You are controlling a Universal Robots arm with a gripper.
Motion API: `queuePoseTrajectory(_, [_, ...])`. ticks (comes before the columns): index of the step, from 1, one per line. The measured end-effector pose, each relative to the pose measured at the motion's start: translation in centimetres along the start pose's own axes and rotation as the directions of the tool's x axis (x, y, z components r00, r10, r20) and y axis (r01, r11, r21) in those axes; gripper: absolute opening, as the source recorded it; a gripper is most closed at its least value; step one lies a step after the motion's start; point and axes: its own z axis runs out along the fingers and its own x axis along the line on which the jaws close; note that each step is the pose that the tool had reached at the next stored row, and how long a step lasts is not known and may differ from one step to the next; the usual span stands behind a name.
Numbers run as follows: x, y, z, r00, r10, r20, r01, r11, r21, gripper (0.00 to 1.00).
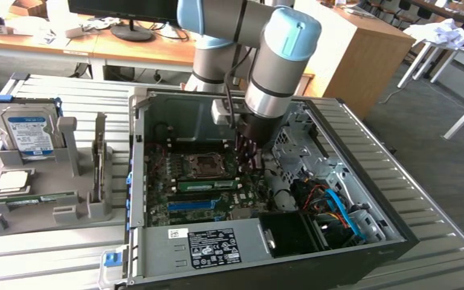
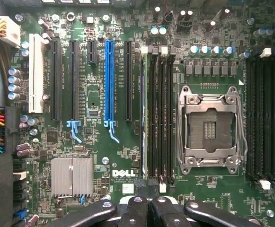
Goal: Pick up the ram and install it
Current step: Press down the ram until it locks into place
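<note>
**Q:** Slatted metal table [image 1: 437, 235] with an open PC case [image 1: 167, 115] on it. Where's the ram?

**A:** The ram [image 1: 206, 184], a green stick, sits on the motherboard [image 1: 164, 208], at 6 o'clock from the CPU socket [image 1: 203, 164] in the exterior view.

**Q:** And the gripper?

**A:** The gripper [image 1: 248, 151] hangs at 1 o'clock from the ram. Its jaws are clenched together, with nothing seen between them. A hard drive [image 1: 29, 130] stands at 9 o'clock, outside the case.
</note>
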Motion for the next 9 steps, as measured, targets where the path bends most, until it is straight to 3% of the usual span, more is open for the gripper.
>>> queuePoseTrajectory(9, [0.11, 0.05, 1.11, 1.0000, 0.000, -0.0031, 0.000, 1.0000, 0.0000, 0.10])
